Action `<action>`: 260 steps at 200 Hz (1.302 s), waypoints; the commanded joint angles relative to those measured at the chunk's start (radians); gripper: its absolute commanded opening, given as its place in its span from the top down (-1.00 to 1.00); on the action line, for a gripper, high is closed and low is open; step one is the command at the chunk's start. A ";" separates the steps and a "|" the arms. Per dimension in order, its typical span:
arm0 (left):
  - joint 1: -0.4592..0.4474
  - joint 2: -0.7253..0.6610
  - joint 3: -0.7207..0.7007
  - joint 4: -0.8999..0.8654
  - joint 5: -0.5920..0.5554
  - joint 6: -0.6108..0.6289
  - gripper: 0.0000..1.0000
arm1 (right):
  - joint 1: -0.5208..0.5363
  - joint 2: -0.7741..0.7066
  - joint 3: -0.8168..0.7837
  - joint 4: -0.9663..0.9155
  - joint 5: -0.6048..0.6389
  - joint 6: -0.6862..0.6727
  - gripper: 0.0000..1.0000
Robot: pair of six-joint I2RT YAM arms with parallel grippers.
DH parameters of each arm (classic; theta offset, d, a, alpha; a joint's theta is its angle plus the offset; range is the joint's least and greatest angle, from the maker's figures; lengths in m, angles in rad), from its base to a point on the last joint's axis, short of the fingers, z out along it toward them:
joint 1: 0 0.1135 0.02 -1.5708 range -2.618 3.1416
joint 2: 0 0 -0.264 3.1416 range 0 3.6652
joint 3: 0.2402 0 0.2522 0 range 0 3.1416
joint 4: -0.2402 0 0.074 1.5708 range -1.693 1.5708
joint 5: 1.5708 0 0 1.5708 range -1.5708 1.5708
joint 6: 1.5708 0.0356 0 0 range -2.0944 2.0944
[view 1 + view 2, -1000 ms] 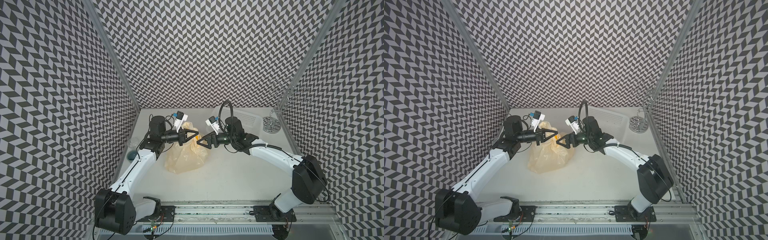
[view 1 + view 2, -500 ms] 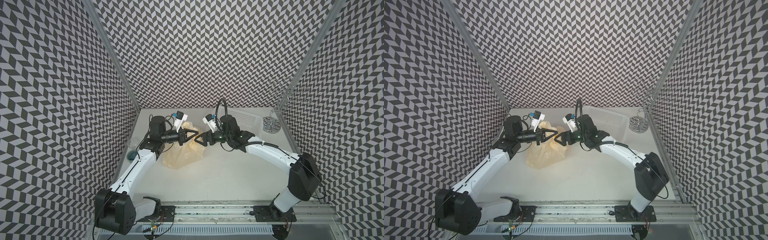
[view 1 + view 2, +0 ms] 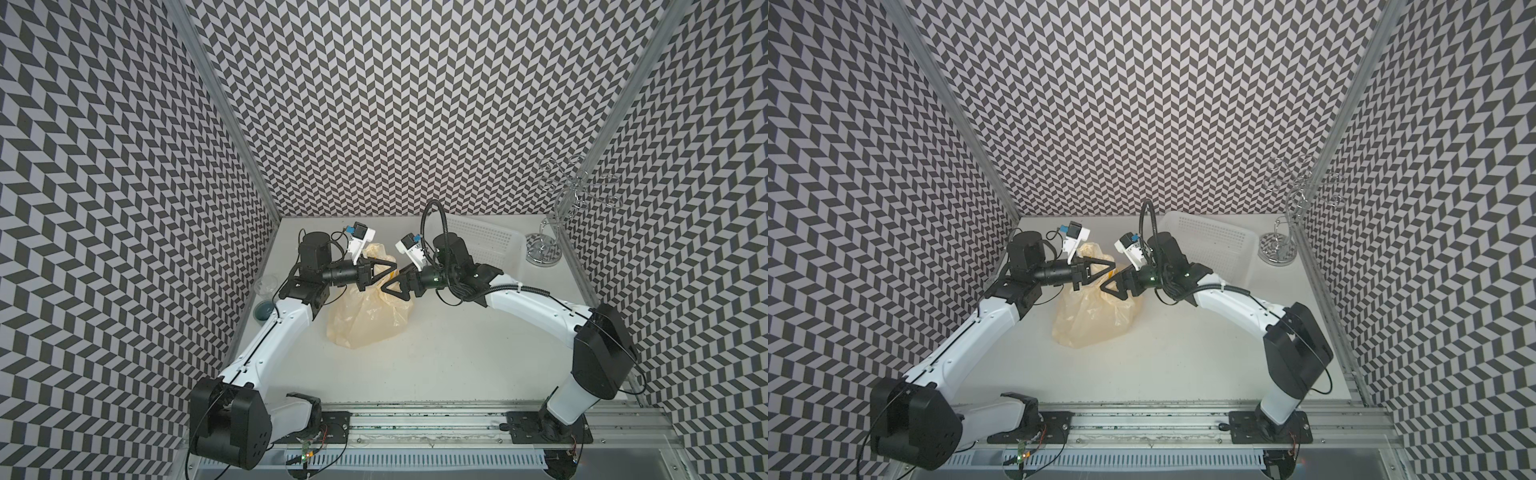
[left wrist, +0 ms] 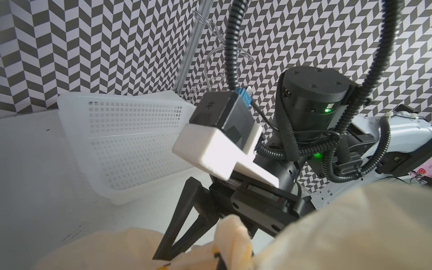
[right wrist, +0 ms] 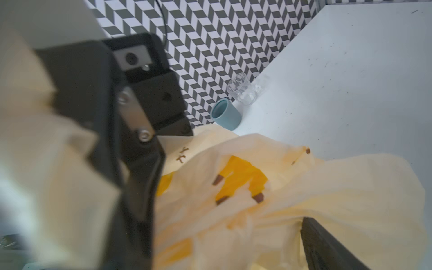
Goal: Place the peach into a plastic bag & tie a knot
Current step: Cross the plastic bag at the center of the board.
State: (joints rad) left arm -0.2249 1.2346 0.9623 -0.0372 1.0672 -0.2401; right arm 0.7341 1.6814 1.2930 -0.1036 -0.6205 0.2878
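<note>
The cream-yellow plastic bag [image 3: 365, 316] [image 3: 1096, 316] with banana prints [image 5: 240, 182] hangs between my arms. My left gripper [image 3: 390, 268] [image 3: 1112, 266] is shut on a bunched, twisted handle strip [image 4: 233, 233] at the bag's top. Whether that bunch is a knot I cannot tell. My right gripper [image 3: 392, 279] [image 3: 1115, 279] [image 5: 229, 233] meets it tip to tip and stands open, with loose bag plastic lying between its fingers [image 5: 327, 247]. The peach is hidden.
A white perforated basket [image 3: 490, 245] [image 4: 131, 145] lies at the back right, beside a wire stand [image 3: 544, 249] in the corner. A teal cup [image 3: 264, 309] [image 5: 225, 114] and a clear glass [image 3: 266, 284] [image 5: 240, 91] stand by the left wall.
My right gripper has moved slightly left, close by the left gripper's tips over the bag top. The left gripper keeps its hold in place.
</note>
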 commanded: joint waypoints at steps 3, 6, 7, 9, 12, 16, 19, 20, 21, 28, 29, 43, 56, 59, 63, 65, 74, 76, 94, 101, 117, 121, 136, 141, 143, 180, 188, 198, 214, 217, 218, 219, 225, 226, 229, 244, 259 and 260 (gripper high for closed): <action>-0.009 -0.035 -0.002 0.051 0.028 -0.020 1.00 | 0.008 0.011 -0.016 0.099 0.084 -0.027 -0.66; -0.008 -0.034 -0.004 0.055 0.029 -0.024 1.00 | 0.008 0.011 -0.022 0.119 0.087 -0.025 -0.62; -0.008 -0.034 -0.006 0.056 0.030 -0.025 1.00 | 0.008 0.011 -0.023 0.125 0.088 -0.025 -0.61; -0.008 -0.032 -0.008 0.059 0.031 -0.027 1.00 | 0.008 0.011 -0.026 0.137 0.092 -0.024 -0.58; -0.008 -0.031 -0.011 0.062 0.032 -0.031 1.00 | 0.008 0.011 -0.028 0.154 0.096 -0.023 -0.53; -0.008 -0.030 -0.014 0.066 0.033 -0.034 1.00 | 0.007 0.013 -0.033 0.174 0.101 -0.021 -0.48; -0.008 -0.028 -0.014 0.068 0.033 -0.036 1.00 | 0.007 0.014 -0.034 0.189 0.103 -0.022 -0.44; -0.008 -0.027 -0.015 0.069 0.033 -0.036 1.00 | 0.007 0.014 -0.035 0.193 0.103 -0.022 -0.43; -0.008 -0.026 -0.015 0.069 0.034 -0.037 1.00 | 0.007 0.014 -0.035 0.198 0.104 -0.023 -0.43; -0.010 -0.023 -0.016 0.071 0.036 -0.042 1.00 | 0.007 0.019 -0.036 0.221 0.111 -0.026 -0.39; -0.010 -0.022 -0.016 0.071 0.036 -0.042 1.00 | 0.007 0.020 -0.037 0.225 0.113 -0.027 -0.38; -0.010 -0.017 -0.014 0.069 0.038 -0.044 1.00 | 0.008 0.025 -0.041 0.265 0.122 -0.033 -0.34; -0.010 -0.015 -0.016 0.066 0.036 -0.043 1.00 | 0.008 0.036 -0.049 0.306 0.128 -0.032 -0.33; -0.010 -0.014 -0.016 0.066 0.036 -0.044 1.00 | 0.008 0.040 -0.048 0.313 0.132 -0.033 -0.32; -0.010 -0.014 -0.017 0.067 0.037 -0.044 1.00 | 0.008 0.045 -0.046 0.315 0.136 -0.036 -0.31; -0.011 -0.013 -0.017 0.066 0.036 -0.044 1.00 | 0.008 0.049 -0.045 0.317 0.138 -0.037 -0.32; -0.011 -0.011 -0.019 0.069 0.036 -0.045 1.00 | 0.008 0.061 -0.045 0.329 0.144 -0.043 -0.30; -0.013 -0.010 -0.020 0.071 0.036 -0.046 1.00 | 0.008 0.064 -0.047 0.332 0.145 -0.046 -0.30; -0.014 0.000 -0.019 0.072 0.031 -0.047 1.00 | 0.008 0.083 -0.058 0.375 0.142 -0.050 -0.18; -0.016 0.004 -0.020 0.076 0.031 -0.050 1.00 | 0.008 0.088 -0.060 0.397 0.149 -0.039 -0.05; -0.025 0.011 -0.018 0.078 0.026 -0.057 1.00 | 0.006 0.095 -0.064 0.444 0.198 0.028 0.45; -0.030 0.012 -0.017 0.075 0.024 -0.057 1.00 | 0.004 0.098 -0.062 0.453 0.220 0.055 0.57; -0.047 -0.001 -0.017 0.037 0.006 -0.047 0.99 | -0.025 0.113 -0.047 0.449 0.267 0.163 0.94; -0.052 -0.012 -0.019 0.020 -0.001 -0.040 0.95 | -0.039 0.118 -0.044 0.448 0.261 0.187 1.00; -0.054 -0.017 -0.021 0.013 -0.004 -0.037 0.94 | -0.045 0.120 -0.043 0.452 0.255 0.195 1.00; -0.056 -0.100 -0.068 -0.088 -0.055 0.013 0.49 | -0.068 0.109 -0.067 0.483 0.238 0.219 1.00; -0.053 -0.111 -0.051 -0.131 -0.062 0.037 0.36 | -0.070 0.106 -0.058 0.451 0.238 0.200 1.00; -0.037 -0.132 -0.027 -0.182 -0.091 0.071 0.17 | -0.070 0.089 -0.071 0.447 0.234 0.175 1.00; 0.019 -0.182 -0.023 -0.198 -0.153 0.084 -0.11 | -0.071 0.062 -0.089 0.421 0.208 0.129 1.00; 0.024 -0.192 -0.025 -0.196 -0.170 0.089 -0.15 | -0.071 0.058 -0.089 0.411 0.203 0.122 1.00; 0.025 -0.197 -0.026 -0.195 -0.177 0.093 -0.16 | -0.071 0.057 -0.089 0.408 0.200 0.120 1.00; 0.025 -0.201 -0.026 -0.195 -0.183 0.097 -0.17 | -0.072 0.056 -0.090 0.405 0.197 0.118 1.00; 0.024 -0.221 -0.033 -0.194 -0.213 0.119 -0.23 | -0.072 0.051 -0.089 0.390 0.184 0.104 1.00; 0.024 -0.226 -0.034 -0.193 -0.218 0.124 -0.24 | -0.073 0.050 -0.089 0.386 0.182 0.102 1.00; 0.023 -0.233 -0.040 -0.189 -0.230 0.132 -0.26 | -0.073 0.047 -0.090 0.376 0.179 0.097 1.00; 0.021 -0.271 -0.076 -0.169 -0.287 0.157 -0.35 | -0.073 0.033 -0.090 0.346 0.155 0.067 1.00; 0.021 -0.287 -0.097 -0.174 -0.358 0.188 -0.37 | -0.074 0.017 -0.094 0.322 0.171 0.040 1.00; 0.021 -0.288 -0.099 -0.174 -0.362 0.190 -0.37 | -0.073 0.016 -0.095 0.320 0.172 0.038 1.00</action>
State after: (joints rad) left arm -0.2047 0.9794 0.8967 -0.1879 0.8310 -0.1280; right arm 0.6716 1.7626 1.2106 0.2428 -0.4538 0.3916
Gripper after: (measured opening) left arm 0.678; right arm 0.048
